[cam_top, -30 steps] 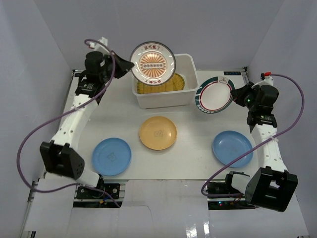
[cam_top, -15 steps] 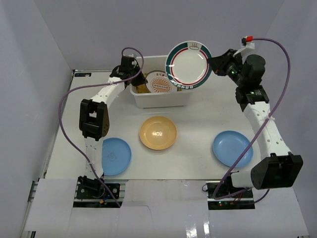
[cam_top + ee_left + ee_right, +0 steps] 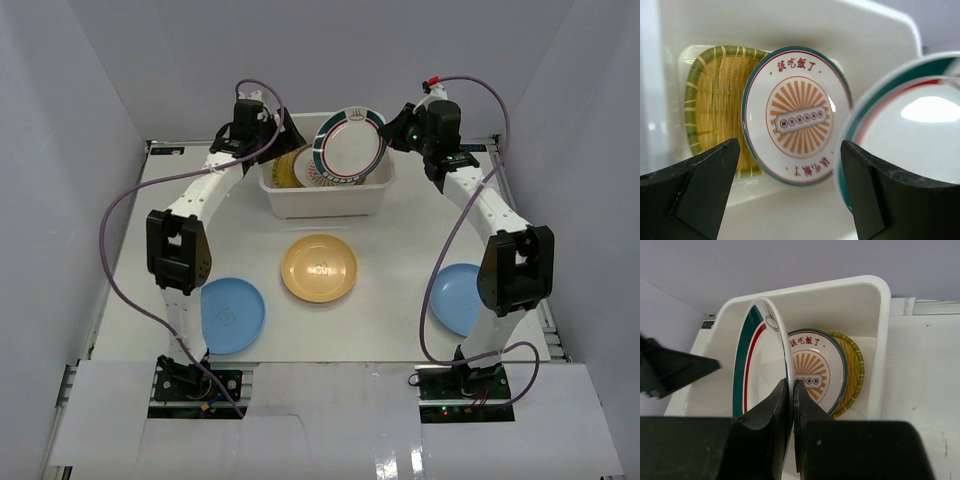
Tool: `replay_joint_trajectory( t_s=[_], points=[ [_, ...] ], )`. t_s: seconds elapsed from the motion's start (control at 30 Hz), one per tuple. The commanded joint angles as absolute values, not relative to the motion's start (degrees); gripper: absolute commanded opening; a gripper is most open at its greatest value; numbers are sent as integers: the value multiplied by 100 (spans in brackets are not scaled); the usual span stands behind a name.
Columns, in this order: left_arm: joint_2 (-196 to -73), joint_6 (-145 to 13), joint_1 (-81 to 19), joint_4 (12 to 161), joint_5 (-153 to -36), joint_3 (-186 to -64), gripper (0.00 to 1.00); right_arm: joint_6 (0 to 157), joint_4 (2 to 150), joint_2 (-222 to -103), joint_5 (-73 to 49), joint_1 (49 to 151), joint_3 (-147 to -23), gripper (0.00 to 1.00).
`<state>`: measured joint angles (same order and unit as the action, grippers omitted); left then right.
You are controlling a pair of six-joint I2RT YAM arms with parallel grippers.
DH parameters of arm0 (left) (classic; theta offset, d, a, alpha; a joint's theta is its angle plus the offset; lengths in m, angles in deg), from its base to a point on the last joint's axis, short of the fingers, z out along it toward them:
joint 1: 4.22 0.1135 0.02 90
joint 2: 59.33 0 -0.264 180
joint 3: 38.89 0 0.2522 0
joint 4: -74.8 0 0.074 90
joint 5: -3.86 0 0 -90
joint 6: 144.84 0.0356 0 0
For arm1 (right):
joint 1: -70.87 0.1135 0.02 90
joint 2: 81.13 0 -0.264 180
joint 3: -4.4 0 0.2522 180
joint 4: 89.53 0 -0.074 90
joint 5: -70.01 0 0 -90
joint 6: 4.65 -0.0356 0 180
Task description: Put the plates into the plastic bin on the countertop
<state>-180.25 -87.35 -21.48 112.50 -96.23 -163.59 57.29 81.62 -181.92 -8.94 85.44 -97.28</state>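
The plastic bin point(image 3: 325, 203) stands at the back middle of the countertop point(image 3: 400, 250). In it the sunburst plate point(image 3: 797, 120) leans on the yellow woven plate point(image 3: 715, 110). My left gripper point(image 3: 790, 145) hovers open over them, holding nothing. My right gripper point(image 3: 791, 385) is shut on the rim of the green-rimmed plate point(image 3: 757, 365), which hangs on edge over the bin's right half, beside the sunburst plate point(image 3: 817, 372). A yellow-orange plate point(image 3: 319, 268) and two blue plates point(image 3: 232, 315) point(image 3: 455, 298) lie on the countertop.
Both arms reach over the bin from either side, their fingers about a plate's width apart above it. My left gripper's finger point(image 3: 670, 372) shows at the left of the right wrist view. White walls close in the back and sides.
My left gripper has let the sunburst plate go into the bin and opened. My right arm has swung the green-rimmed plate left and toward the back, over the bin.
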Motion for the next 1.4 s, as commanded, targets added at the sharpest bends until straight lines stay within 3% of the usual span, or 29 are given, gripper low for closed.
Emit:
replay_joint_trajectory(
  t_s=[0.0,0.17,0.4,0.5,0.53,0.63,0.83,0.97,1.1,1.23,1.37],
  points=[
    [-16465,-8736,-2154,10659,-8994,-15860,93,5713,8533,-18457,-997,8739,-10242,8],
    [-14856,-8553,-2162,9972,-8491,-14531,92,5757,8270,-19160,-918,9003,-10770,8],
    [-13554,-8455,-2154,10849,-8930,-12317,90,5845,7883,-19863,-1014,9267,-11403,8],
    [-13053,-8586,-2162,11088,-9176,-11323,89,5959,7698,-20083,-1146,9372,-11500,19],
    [-12948,-8595,-2162,11132,-9351,-11112,88,5977,7680,-20127,-1181,9407,-11500,30],
    [-12614,-8604,-2162,11422,-9440,-10610,88,6090,7680,-20032,-1295,9443,-11422,50],
    [-11841,-8516,-2162,11905,-8966,-10337,86,6801,7171,-19294,-1313,9548,-11238,73],
    [-11164,-8622,-2162,11827,-8948,-10406,85,7093,7213,-18354,-1216,9960,-10220,73],
    [-10505,-8657,-2162,11642,-9106,-10722,84,6980,7925,-17369,-1348,11128,-8331,64],
    [-9916,-8543,-2162,11668,-8729,-11144,86,6611,8251,-17297,-1541,12235,-7511,56],
    [-9484,-8551,-2162,11677,-8702,-11356,87,6347,8322,-17964,-1876,13195,-7527,60]
  ],
)
